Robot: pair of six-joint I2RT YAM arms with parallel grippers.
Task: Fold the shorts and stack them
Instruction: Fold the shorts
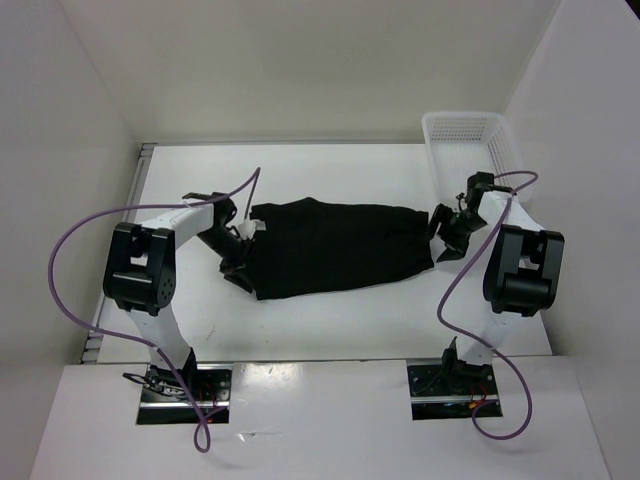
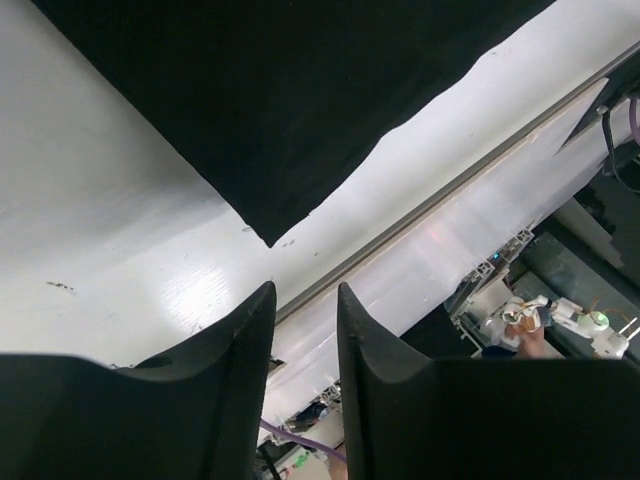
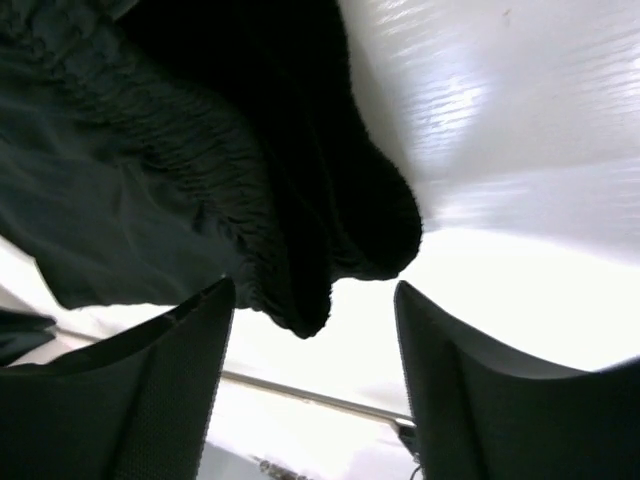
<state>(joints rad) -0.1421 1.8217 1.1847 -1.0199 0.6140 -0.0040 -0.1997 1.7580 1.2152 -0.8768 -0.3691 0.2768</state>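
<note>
The black shorts point(image 1: 335, 245) lie spread flat across the middle of the table, waistband end to the right. My left gripper point(image 1: 234, 262) sits at their left edge. In the left wrist view the fingers point(image 2: 305, 300) stand a narrow gap apart with nothing between them, and a corner of the shorts point(image 2: 300, 100) lies just ahead. My right gripper point(image 1: 446, 240) is at the shorts' right edge. In the right wrist view it point(image 3: 312, 288) is wide open, and the gathered waistband corner point(image 3: 200, 150) hangs just in front of the gap, not pinched.
A white mesh basket point(image 1: 470, 135) stands at the back right, close behind the right arm. White walls close in the table on the left, back and right. The table's near edge rail point(image 2: 450, 190) runs past the left gripper.
</note>
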